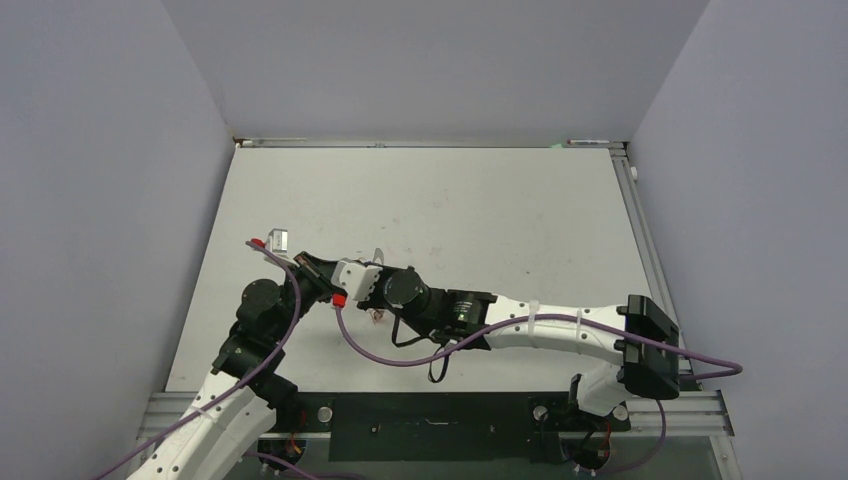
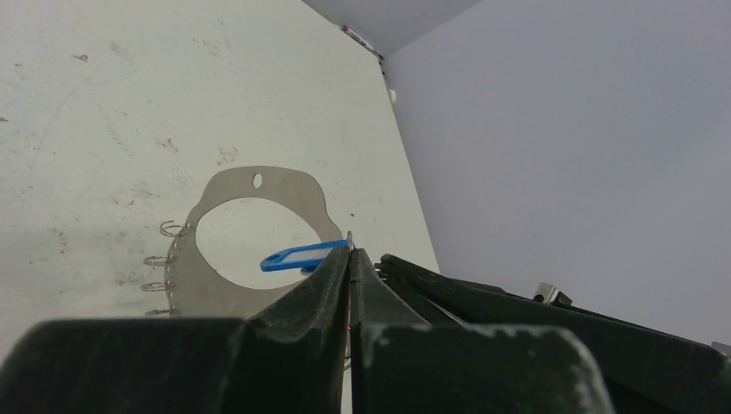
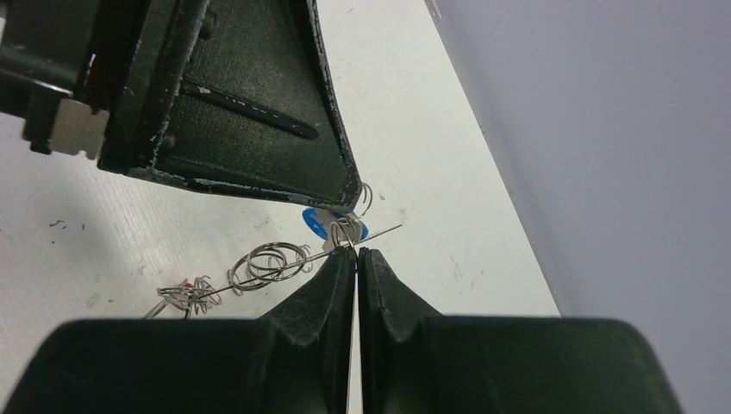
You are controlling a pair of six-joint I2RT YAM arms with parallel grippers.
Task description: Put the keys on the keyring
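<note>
Left wrist view: the left gripper (image 2: 350, 259), pressed shut, seemingly pinches the ring end of the blue-tagged key (image 2: 302, 256), its tag pointing left across the keyring (image 2: 289, 188) toward the split rings (image 2: 159, 259), while the shut right gripper (image 3: 355, 252) nips the plate's edge.

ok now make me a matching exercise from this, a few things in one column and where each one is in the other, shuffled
Things:
1. blue plastic key tag
2. small wire split rings
3. flat grey ring-shaped metal plate
4. purple cable

Places:
A. along the plate's outer edge
B. edge between the right gripper's fingertips
C. hanging in a loop off the right arm
D. at the left gripper's shut tips

Pairs: 1-D, 2-A, 3-B, 4-C
</note>
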